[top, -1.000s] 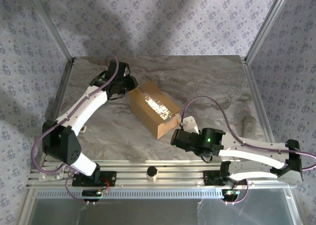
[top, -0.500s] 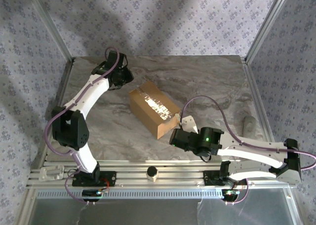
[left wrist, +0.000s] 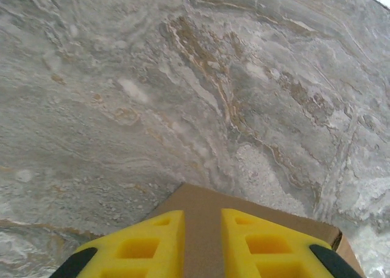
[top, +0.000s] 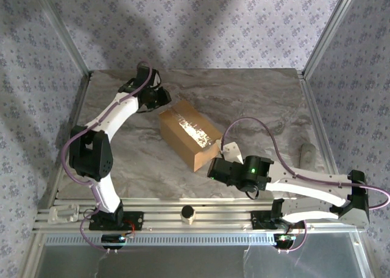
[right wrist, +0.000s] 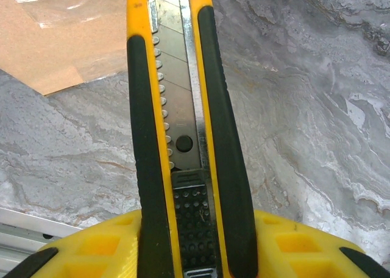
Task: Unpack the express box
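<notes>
The express box point(top: 189, 135) is a brown cardboard box with glossy tape along its top, lying diagonally mid-table. My left gripper point(top: 162, 99) hovers at the box's far-left corner. In the left wrist view its yellow fingers point(left wrist: 152, 241) stand a narrow gap apart over that corner point(left wrist: 204, 205), with nothing between them. My right gripper point(top: 214, 167) sits by the box's near-right end, shut on a yellow-and-black utility knife point(right wrist: 177, 107) with its blade out. The knife points toward the box's taped edge point(right wrist: 55, 34).
The marble table point(top: 256, 101) is fenced by aluminium posts at both sides. A small cylinder point(top: 188, 214) stands on the front rail between the arm bases. A grey object point(top: 308, 151) lies at the table's right edge.
The left gripper has come down a little, staying by the box's far-left corner. The right gripper with the knife has hardly moved.
</notes>
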Tool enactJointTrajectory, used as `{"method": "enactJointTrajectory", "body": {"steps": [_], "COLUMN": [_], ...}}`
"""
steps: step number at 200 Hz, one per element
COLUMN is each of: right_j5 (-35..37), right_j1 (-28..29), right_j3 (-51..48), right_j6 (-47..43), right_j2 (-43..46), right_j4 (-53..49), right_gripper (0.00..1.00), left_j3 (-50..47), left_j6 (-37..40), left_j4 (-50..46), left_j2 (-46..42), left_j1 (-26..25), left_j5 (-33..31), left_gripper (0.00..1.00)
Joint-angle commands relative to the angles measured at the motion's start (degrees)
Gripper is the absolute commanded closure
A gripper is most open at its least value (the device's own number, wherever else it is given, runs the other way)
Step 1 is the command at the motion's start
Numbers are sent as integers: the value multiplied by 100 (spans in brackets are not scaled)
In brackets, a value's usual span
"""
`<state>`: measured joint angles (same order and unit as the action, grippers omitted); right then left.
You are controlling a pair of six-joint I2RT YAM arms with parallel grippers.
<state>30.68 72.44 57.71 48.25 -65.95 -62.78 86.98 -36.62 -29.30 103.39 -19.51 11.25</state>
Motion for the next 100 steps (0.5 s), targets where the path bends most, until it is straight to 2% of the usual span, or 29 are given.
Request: {"method": "enactJointTrajectory", "body": {"steps": [1, 31, 100], "right_j5": [48, -45, -405], "right_j1": [-33, -63, -317], "right_j3": [205, 201, 198], "right_j6": [-21, -85, -195], "right_j2": [-50, -67, 117], "right_j4": [-26, 116, 369], "right_gripper": [100, 100, 100], "left_j3": [-214, -434, -565], "left_j6": [49, -29, -12], "left_j4": [402, 685, 772], "left_j2": [58, 72, 69], "left_j1": [-36, -71, -106], "left_j5": [478, 768, 860], "left_gripper": [78, 78, 79]}}
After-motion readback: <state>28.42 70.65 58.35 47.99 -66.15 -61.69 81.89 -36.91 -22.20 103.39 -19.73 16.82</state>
